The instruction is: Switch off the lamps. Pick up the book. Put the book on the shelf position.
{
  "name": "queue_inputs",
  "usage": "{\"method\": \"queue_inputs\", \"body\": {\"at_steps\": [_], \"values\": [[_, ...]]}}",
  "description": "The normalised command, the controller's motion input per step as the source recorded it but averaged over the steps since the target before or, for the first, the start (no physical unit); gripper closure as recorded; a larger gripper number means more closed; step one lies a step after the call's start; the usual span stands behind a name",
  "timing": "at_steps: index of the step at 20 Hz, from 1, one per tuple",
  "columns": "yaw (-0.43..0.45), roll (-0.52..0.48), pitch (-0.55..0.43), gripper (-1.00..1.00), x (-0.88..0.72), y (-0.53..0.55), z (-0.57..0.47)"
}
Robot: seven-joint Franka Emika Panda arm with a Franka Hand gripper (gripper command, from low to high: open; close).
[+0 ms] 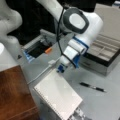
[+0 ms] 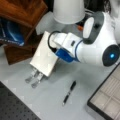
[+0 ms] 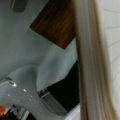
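White and spiral-bound, the book is what your tool has its tip at: in a front view the tool sits at the book's upper short edge, mid-frame, with the cover running away from it toward the lower right of the frame. The book looks tilted and lifted, its lower end resting on or just over a silver metal stand at the lower left of a front view. In the wrist view a pale edge fills the right of the frame top to bottom, so you appear to be open close beside the book's end, though the fingers themselves are hidden. The book's long axis runs from the tool down toward the stand, and the wire binding faces the brown wooden shelf, which lies just beside it at the lower left. The shelf top is bare. A black pen lies on the grey worktop to the right, a grey compartment box beyond it.
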Motion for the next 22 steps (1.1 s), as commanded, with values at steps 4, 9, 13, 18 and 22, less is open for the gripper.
{"method": "queue_inputs", "body": {"at_steps": [4,9,13,18,22], "values": [[0.138,-0.493,-0.085,-1.0,-0.06,-0.01,-0.1],[0.112,-0.451,-0.054,-1.0,0.01,0.01,-0.08],[0.065,-0.426,-0.072,-1.0,0.07,0.01,-0.11],[0.046,-0.407,-0.092,-1.0,0.11,0.0,-0.18],[0.029,-0.367,-0.12,-1.0,0.15,-0.01,-0.2]]}}
